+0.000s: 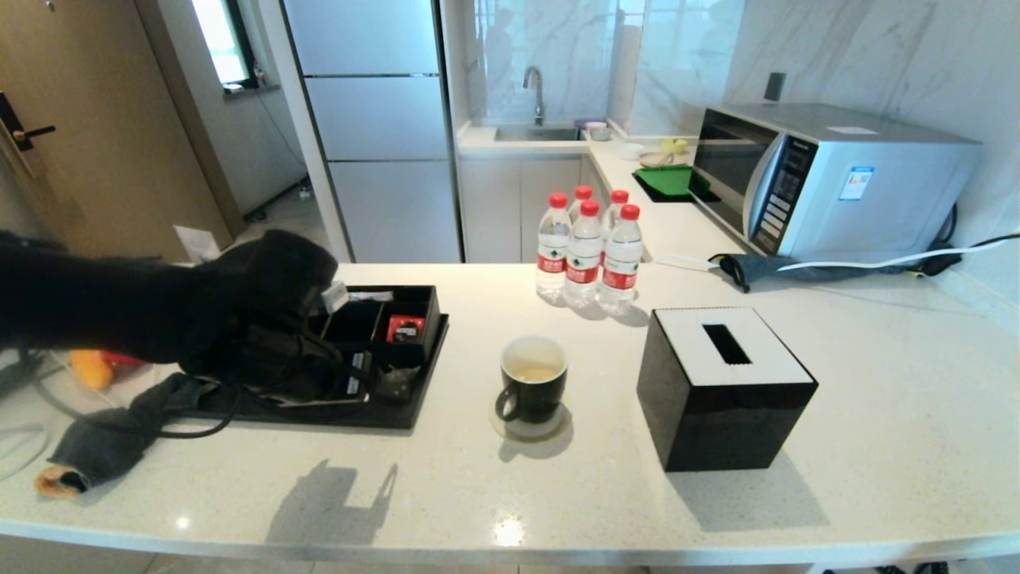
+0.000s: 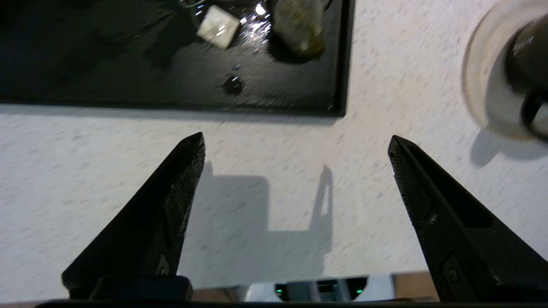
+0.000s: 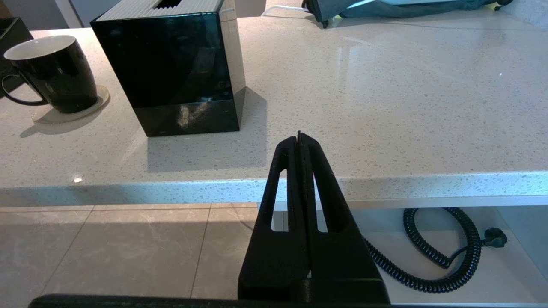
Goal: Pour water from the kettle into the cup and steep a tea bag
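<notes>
The black mug (image 1: 532, 388) stands on a pale coaster (image 1: 529, 429) mid-counter, with pale yellowish water (image 1: 533, 372) low in its white inside; it also shows in the right wrist view (image 3: 55, 72). The tea bag (image 2: 297, 25) lies on the black tray (image 2: 128, 81) near its corner, its white tag (image 2: 220, 26) beside it. My left gripper (image 2: 295, 141) hangs open and empty above bare counter just in front of the tray, left of the mug (image 2: 528, 64). My left arm (image 1: 263, 311) covers the tray's left part. No kettle shows. My right gripper (image 3: 299, 136) is shut, parked above counter height by the front edge.
A black tissue box (image 1: 721, 383) stands right of the mug. Several red-capped bottles (image 1: 586, 251) are behind it, and a microwave (image 1: 829, 179) is at the back right. A black compartment box (image 1: 390, 319) with a red packet sits on the tray. A dark cloth (image 1: 111, 438) lies at the left.
</notes>
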Controlling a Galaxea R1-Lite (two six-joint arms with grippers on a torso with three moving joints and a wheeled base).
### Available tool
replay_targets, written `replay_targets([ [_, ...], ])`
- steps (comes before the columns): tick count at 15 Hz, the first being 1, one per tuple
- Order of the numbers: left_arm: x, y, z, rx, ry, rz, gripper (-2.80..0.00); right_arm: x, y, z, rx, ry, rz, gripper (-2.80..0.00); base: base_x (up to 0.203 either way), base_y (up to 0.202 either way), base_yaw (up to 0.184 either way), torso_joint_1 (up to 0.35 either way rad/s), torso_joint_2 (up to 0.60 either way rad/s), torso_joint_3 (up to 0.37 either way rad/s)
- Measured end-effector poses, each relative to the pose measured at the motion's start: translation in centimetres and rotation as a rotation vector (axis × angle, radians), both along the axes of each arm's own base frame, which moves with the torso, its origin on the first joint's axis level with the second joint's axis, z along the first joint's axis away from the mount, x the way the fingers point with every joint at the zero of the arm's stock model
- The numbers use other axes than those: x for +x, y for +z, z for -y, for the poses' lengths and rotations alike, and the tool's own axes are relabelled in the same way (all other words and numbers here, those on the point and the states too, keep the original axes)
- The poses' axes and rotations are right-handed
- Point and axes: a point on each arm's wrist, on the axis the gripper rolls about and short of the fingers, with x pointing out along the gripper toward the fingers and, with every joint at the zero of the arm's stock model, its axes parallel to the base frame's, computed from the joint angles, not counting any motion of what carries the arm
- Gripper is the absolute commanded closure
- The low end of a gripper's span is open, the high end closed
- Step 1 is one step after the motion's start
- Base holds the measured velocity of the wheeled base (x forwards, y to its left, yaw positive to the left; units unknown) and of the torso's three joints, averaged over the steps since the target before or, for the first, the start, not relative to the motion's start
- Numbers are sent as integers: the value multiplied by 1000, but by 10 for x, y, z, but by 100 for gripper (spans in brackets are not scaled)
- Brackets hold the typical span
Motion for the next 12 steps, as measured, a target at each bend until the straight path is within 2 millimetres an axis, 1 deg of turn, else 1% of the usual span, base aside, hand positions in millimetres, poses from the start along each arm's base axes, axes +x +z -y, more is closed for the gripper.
replay_targets([
  [3, 19, -9, 12, -22, 23, -17, -280, 0, 0, 0, 0, 0, 0, 0, 0, 0, 0, 0, 0, 0],
  [5, 28, -17, 16, -17, 25, -29, -280, 0, 0, 0, -1, 0, 0, 0, 0, 0, 0, 0, 0, 0],
  [9, 43, -31, 17, 1, 37, -50, -280, 0, 0, 0, 0, 0, 0, 0, 0, 0, 0, 0, 0, 0],
  [12, 52, -37, 18, 39, 59, -43, -280, 0, 0, 0, 0, 0, -1, 0, 0, 0, 0, 0, 0, 0],
])
